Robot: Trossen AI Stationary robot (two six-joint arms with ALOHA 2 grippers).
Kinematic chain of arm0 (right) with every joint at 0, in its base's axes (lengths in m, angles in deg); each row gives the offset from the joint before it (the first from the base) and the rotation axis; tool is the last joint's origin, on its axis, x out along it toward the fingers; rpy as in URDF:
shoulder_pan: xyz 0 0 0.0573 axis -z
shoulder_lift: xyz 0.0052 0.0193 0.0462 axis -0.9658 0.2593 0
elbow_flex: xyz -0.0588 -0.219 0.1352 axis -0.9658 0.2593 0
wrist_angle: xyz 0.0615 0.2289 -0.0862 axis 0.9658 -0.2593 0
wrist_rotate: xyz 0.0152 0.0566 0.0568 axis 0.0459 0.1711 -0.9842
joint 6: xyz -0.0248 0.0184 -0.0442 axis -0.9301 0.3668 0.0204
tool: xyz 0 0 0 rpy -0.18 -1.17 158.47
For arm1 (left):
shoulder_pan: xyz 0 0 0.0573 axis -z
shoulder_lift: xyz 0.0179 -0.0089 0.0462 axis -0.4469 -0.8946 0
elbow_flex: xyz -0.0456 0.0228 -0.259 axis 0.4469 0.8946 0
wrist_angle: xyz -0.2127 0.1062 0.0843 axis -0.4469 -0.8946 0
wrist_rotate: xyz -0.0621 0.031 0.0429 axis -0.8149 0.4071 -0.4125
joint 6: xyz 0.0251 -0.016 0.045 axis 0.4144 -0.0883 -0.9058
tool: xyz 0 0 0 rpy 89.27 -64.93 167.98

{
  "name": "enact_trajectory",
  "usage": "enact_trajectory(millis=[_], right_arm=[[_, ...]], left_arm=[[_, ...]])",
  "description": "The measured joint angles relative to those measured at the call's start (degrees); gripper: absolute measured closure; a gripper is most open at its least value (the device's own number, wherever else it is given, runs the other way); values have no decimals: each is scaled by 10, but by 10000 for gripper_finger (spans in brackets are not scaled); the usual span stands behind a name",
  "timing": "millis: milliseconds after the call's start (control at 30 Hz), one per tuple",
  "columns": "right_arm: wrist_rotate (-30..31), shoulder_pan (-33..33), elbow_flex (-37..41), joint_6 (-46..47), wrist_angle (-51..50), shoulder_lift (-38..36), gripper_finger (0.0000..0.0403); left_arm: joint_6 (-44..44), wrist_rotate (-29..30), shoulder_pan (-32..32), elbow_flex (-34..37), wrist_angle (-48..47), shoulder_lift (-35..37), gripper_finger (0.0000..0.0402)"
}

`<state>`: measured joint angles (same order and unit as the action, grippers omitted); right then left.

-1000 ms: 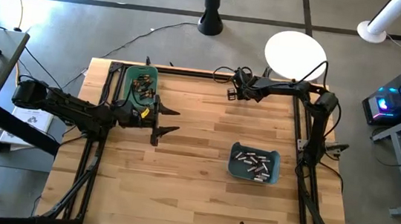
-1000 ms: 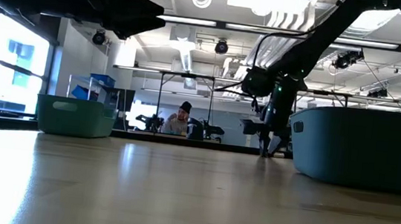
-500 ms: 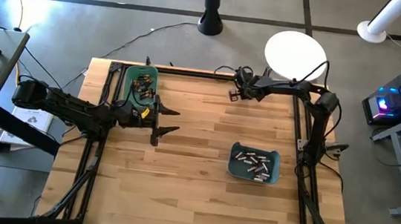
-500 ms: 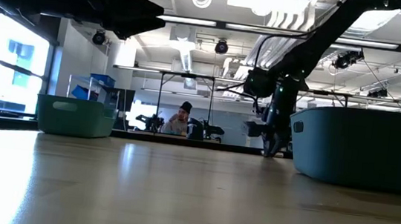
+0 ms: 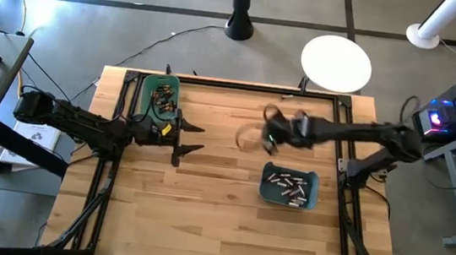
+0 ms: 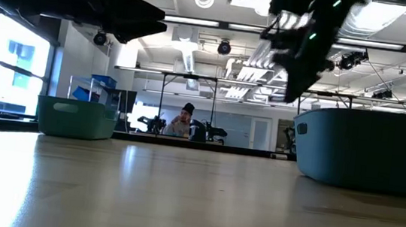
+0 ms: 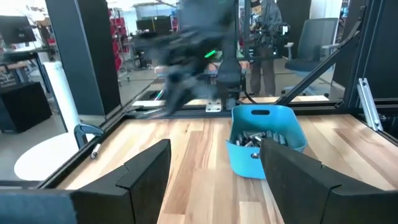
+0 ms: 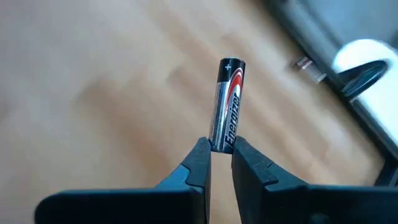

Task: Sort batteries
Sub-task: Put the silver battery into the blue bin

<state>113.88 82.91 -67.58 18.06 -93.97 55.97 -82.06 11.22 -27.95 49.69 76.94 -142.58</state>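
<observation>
Pale wooden planks of the work table (image 5: 206,176) fill our overhead view. We see the right gripper (image 8: 217,149) pinching one silver, black and red cylindrical battery (image 8: 227,106) by its lower end, its arm stretched level above the boards near the blue plastic bin (image 5: 309,202) of silvery batteries (image 5: 287,185). We find the left gripper (image 5: 196,138) hanging spread wide and empty beside the green plastic bin (image 5: 146,93) of copper-brown batteries (image 5: 162,98).
</observation>
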Motion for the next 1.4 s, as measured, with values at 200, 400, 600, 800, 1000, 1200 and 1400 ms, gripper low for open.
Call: enact_trajectory(millis=[200, 400, 600, 800, 1000, 1200, 1400], right_arm=[[-171, -175, 0, 106, -141, -82, 372], [-251, -260, 5, 177, -166, -87, 373], [-316, -237, 83, 133, -103, -86, 373], [-382, -183, 168, 116, 1, -86, 371], [-414, -153, 203, 179, 5, -86, 333], [-456, -133, 194, 195, -16, -86, 259], [-524, -120, 86, 189, -119, -87, 232]], left_arm=[[13, 0, 0, 0, -9, 0, 163], [13, 0, 0, 0, -5, 0, 163], [-3, 0, 0, 0, 0, 0, 163], [-6, 0, 0, 0, 7, 0, 163], [-6, 0, 0, 0, 7, 0, 163], [-6, 0, 0, 0, 8, 0, 163], [-6, 0, 0, 0, 40, 0, 163]])
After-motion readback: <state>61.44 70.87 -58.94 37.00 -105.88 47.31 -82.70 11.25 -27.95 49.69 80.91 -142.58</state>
